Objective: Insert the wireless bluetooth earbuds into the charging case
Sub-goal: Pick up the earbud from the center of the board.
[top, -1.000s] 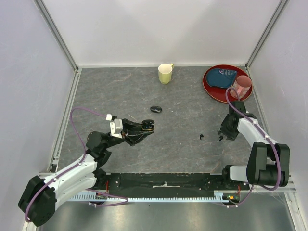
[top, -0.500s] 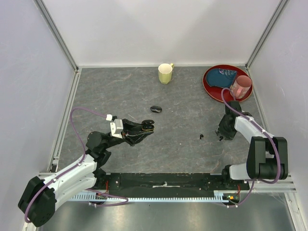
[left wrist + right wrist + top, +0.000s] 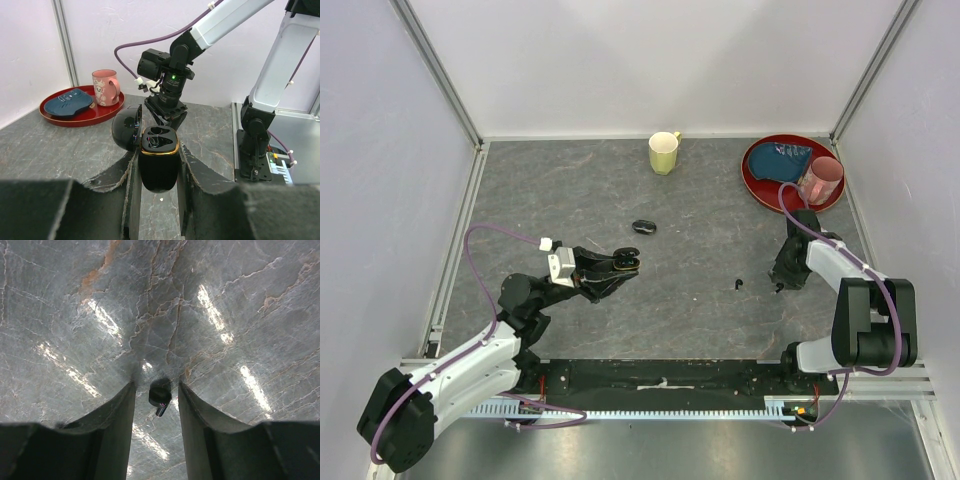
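My left gripper (image 3: 625,263) (image 3: 157,151) is shut on the charging case (image 3: 159,165), a glossy black box with a gold rim. It holds the case upright above the table with the lid (image 3: 127,131) swung open to the back; both sockets look empty. My right gripper (image 3: 781,281) (image 3: 156,386) is open and low over the table at the right. One small black earbud (image 3: 160,397) lies on the table between its fingers, untouched. A second earbud (image 3: 738,285) lies on the table a little left of the right gripper.
A small black oval object (image 3: 643,227) lies mid-table beyond the left gripper. A yellow mug (image 3: 664,152) stands at the back. A red tray (image 3: 760,170) at the back right holds a pink mug (image 3: 823,178) and a blue item (image 3: 787,157).
The right arm's wrist and elbow have shifted slightly, with the gripper staying over the same earbud. The left arm and the case have not moved.
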Controlling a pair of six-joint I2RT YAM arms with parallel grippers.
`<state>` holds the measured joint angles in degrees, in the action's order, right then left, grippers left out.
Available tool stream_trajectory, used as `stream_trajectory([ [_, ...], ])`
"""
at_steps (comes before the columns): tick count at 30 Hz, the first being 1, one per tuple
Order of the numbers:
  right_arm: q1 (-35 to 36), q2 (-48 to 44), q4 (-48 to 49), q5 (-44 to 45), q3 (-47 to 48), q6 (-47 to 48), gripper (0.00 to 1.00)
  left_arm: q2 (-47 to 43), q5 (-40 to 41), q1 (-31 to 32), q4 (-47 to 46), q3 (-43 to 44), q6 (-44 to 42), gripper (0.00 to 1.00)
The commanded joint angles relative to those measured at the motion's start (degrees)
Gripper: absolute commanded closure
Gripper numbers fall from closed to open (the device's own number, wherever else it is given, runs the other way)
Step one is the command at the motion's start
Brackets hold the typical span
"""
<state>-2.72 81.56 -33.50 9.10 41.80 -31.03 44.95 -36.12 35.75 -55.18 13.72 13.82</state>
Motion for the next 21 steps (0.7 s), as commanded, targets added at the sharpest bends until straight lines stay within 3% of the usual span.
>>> stream_trajectory([
  [1,0.17,-0.35,1.15,0.30,-0.14,-0.88,0.53,-0.56,0.61,0.11,-0.46,-0.09,-2.57,0.98],
  [13,0.26,-0.61,0.80,0.48,-0.76,-0.79,0.62,-0.48,0.44,0.11,0.25,0.61,-3.01,0.98],
  [21,0.17,-2.19,0.19,-0.23,-1.46,-0.79,0.60,-0.48,0.08,0.11,1.48,1.05,-3.28,0.98],
])
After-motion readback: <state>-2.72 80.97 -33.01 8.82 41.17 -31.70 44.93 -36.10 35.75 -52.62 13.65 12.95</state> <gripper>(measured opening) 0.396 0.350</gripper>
